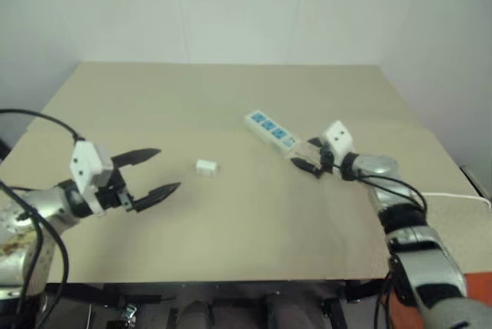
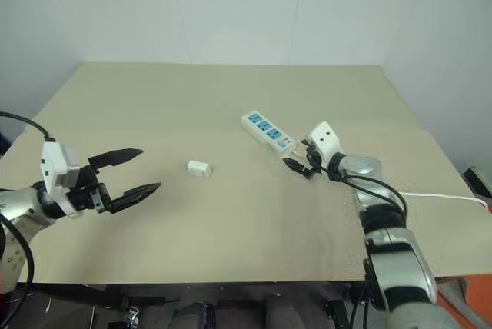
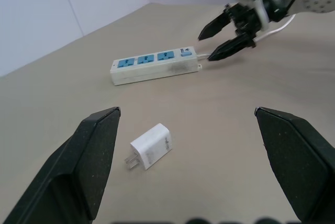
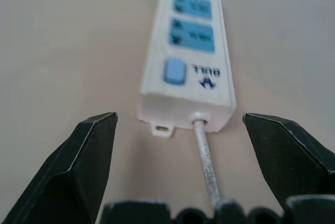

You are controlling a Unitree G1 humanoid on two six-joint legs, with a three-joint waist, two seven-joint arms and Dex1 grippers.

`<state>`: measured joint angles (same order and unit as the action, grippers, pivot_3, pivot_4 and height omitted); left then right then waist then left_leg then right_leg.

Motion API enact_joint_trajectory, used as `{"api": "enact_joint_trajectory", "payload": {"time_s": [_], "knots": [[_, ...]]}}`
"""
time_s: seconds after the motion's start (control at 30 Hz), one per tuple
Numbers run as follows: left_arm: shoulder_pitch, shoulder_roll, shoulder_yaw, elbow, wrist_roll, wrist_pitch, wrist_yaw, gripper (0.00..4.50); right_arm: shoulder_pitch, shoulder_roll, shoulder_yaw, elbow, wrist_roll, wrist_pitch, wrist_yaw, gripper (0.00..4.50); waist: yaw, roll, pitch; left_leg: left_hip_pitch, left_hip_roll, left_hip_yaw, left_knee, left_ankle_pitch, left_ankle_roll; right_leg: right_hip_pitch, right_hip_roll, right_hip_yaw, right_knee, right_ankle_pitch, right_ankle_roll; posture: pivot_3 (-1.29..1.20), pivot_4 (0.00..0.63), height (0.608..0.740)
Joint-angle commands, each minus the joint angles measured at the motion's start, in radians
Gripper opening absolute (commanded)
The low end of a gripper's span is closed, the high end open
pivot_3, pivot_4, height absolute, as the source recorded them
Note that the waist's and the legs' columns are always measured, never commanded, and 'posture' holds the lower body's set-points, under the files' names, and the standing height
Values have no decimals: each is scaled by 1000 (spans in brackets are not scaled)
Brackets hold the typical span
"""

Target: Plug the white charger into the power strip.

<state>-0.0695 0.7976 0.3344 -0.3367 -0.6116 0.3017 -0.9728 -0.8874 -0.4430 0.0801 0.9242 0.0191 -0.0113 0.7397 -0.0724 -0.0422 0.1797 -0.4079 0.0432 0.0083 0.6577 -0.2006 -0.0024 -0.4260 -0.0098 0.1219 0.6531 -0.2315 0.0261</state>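
Surface: plain beige table point(image 1: 231, 221) against white walls, holding the two task items and a cord

Power strip: the power strip point(image 1: 270, 130) lies flat on the table's right half, long axis running diagonally away from the robot and to its left; three blue socket faces up, switch end and thin white cord point(image 4: 205, 157) toward the right arm

Charger: the white charger point(image 1: 206, 166) lies on its side near the table centre, apart from the strip, prongs visible in the left wrist view

Key relation: charger sits straight ahead of the left gripper point(image 1: 160, 171), between its two fingers' lines of aim; strip's switch end sits directly before the right gripper point(image 2: 296, 155). Left arm is nearer the charger, right arm nearer the strip

Left gripper: jaws spread wide, nothing between them, touching nothing

Right gripper: jaws also wide apart, straddling the cord just short of the strip's end; contact with the strip not evident

Judgement: neither item grasped yet; likely split is right steadies strip, left takes charger
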Motion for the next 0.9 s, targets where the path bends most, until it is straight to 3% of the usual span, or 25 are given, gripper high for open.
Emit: {"api": "enact_joint_trajectory", "payload": {"time_s": [0.03,0.1,0.47,0.63,0.9], "knots": [[15,-1,5,-41,13,-14,10,4497,-72,6,-7,147,-28,9,-21,4323,0,0,0,0,0,0,-1,0,0,0,0,0,-1,0,0,0,150,740],[29,-7,7,-50,18,-18,13,4500,-95,9,1,192,-42,14,-7,3937,-3,0,0,0,0,0,-3,0,0,1,0,0,-5,1,0,0,150,740],[8,-19,-23,-36,40,-29,10,4500,-119,13,-5,219,-62,0,19,154,-7,0,0,2,1,0,-3,0,0,3,0,-1,-5,2,3,0,150,740],[-28,-16,-42,-4,49,-36,-3,4500,-56,15,-8,56,-34,17,81,37,-14,0,0,1,1,0,-4,0,0,2,1,-1,-5,2,2,0,150,740],[-73,0,-67,24,63,-36,-40,4500,394,-57,-43,-816,111,346,148,37,-11,0,0,-1,1,-2,-10,0,0,-1,1,-2,-6,1,0,0,150,740]]}}
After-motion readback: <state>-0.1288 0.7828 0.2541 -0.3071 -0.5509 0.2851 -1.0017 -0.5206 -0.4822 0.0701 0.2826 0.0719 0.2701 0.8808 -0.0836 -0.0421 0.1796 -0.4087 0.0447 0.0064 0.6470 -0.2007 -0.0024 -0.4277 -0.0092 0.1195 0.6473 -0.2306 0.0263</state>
